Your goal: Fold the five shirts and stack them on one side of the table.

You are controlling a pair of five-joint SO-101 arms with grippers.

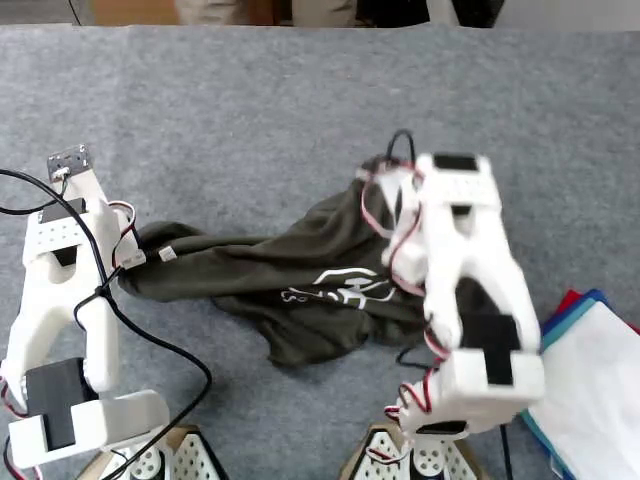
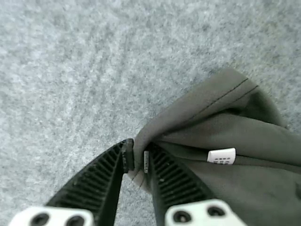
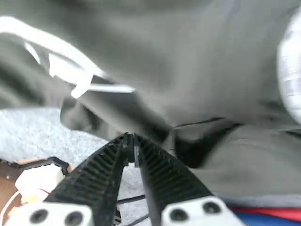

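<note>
On the bench (image 1: 250, 100) the shirt (image 1: 300, 290) lies crumpled. The left tool (image 2: 136, 159) pinches its edge, likely to spread it, and the right tool (image 3: 132, 143), pressed together, holds no cloth.

The shirt (image 1: 300, 270) lies bunched on the tabletop (image 1: 250, 110), stretched sideways between my two arms. Its left end sits between the jaws of my left tool (image 2: 137, 160), and the label (image 2: 221, 156) lies on the cloth just beside that tool. My right arm stands over the shirt's right part, with my right tool (image 3: 133, 141) close to the folds there. A folded pile (image 1: 595, 385) lies right of that arm, at the tabletop's near right corner.
</note>
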